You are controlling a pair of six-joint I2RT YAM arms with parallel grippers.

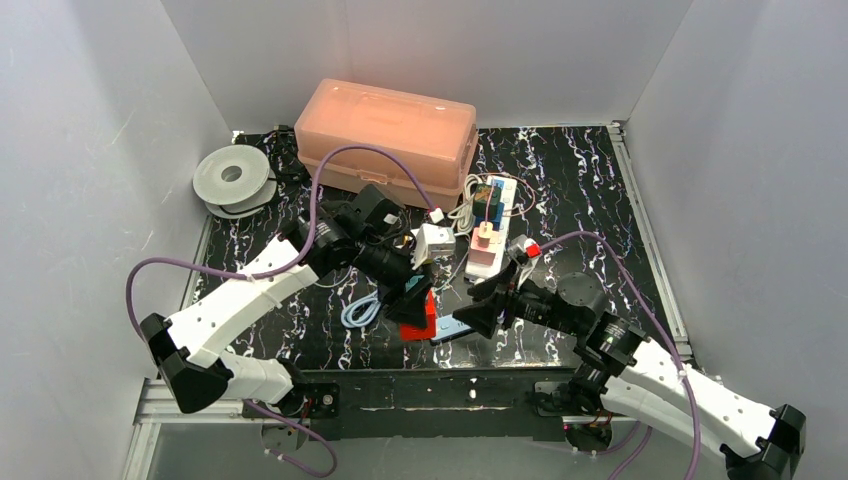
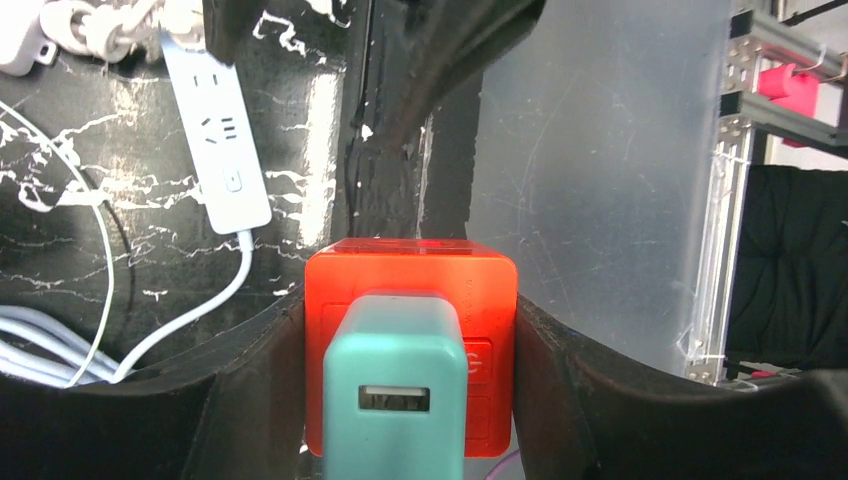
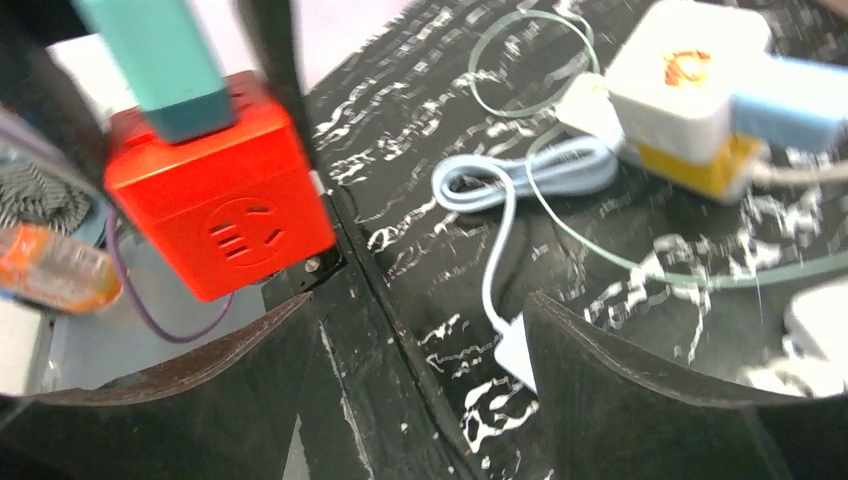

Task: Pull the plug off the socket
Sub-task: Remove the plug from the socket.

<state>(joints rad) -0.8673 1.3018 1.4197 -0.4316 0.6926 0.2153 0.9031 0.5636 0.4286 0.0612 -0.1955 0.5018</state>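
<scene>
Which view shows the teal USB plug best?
Left wrist. The teal USB plug faces the camera, port visible, seated in the red socket cube clamped between the left fingers. Right wrist shows it cropped and blurred at the top left corner. Top external shows only a small teal patch by the cube.

L: my left gripper (image 1: 412, 300) clamped on red socket cube (image 2: 410, 275), near desk's front edge | R: my right gripper (image 1: 470, 310) jaws wide, empty, facing left
</scene>
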